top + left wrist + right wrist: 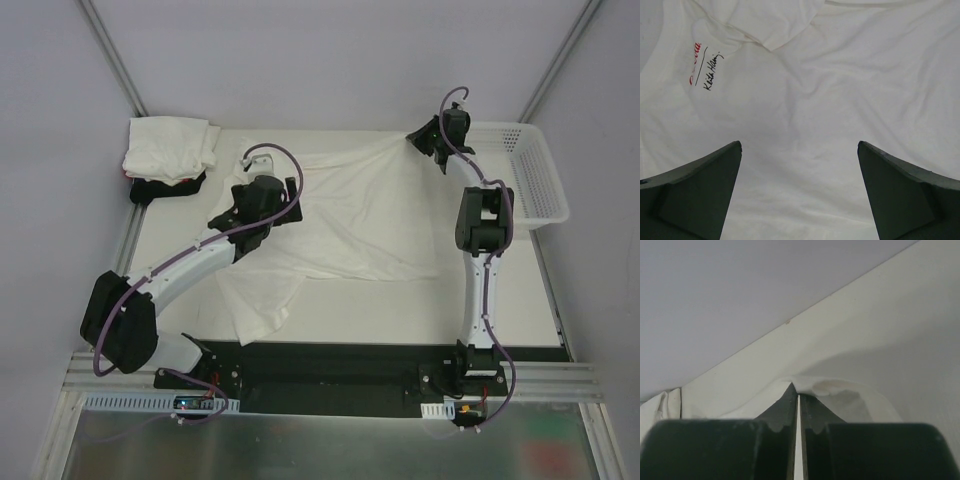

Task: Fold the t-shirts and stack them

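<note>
The table (520,300) carries one white shirt (370,220) spread wrinkled across its middle, the near-left part bunched toward the front edge. A basket (535,180) stands at the far right and a folded stack (170,150) at the far left corner. The right claw (798,390) is closed on a thin lip of the shirt's far right corner, just beside the basket. That bite looks shallow, so a hard pull could let the cloth slip out. The left claw (800,147) hangs with jaws fully apart over the shirt's left side, holding nothing. If it closes there it would likely gather mid-cloth rather than an edge, leaving a crooked fold. The small print (707,70) lies beyond it
</note>
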Robot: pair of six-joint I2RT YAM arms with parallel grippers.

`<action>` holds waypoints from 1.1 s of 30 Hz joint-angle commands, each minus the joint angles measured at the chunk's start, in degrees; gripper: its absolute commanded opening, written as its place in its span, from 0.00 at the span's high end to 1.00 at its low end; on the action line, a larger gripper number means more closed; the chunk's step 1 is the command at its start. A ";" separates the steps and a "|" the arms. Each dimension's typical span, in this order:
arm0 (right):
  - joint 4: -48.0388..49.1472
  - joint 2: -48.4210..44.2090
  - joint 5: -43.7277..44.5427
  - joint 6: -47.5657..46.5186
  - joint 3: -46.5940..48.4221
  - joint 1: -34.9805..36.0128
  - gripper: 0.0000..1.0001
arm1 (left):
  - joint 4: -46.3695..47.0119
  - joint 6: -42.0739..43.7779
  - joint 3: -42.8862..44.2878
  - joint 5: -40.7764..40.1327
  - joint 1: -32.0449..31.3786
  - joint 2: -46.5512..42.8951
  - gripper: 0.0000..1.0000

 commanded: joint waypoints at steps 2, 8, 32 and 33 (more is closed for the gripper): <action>-1.30 1.85 0.64 1.48 3.40 -0.46 0.78 | 1.69 2.09 2.07 -1.28 -0.63 -2.79 0.01; -0.69 -1.31 2.40 -1.68 2.08 -0.72 0.57 | 1.77 3.85 0.93 -1.99 -0.63 -5.70 0.01; 21.73 -12.14 -11.13 14.05 -33.79 7.01 0.58 | 1.77 2.10 -5.05 -1.90 -0.63 -17.64 0.01; 21.73 -11.26 -11.31 14.14 -32.57 7.09 0.58 | 1.77 2.09 -5.83 -2.42 -0.63 -18.61 0.00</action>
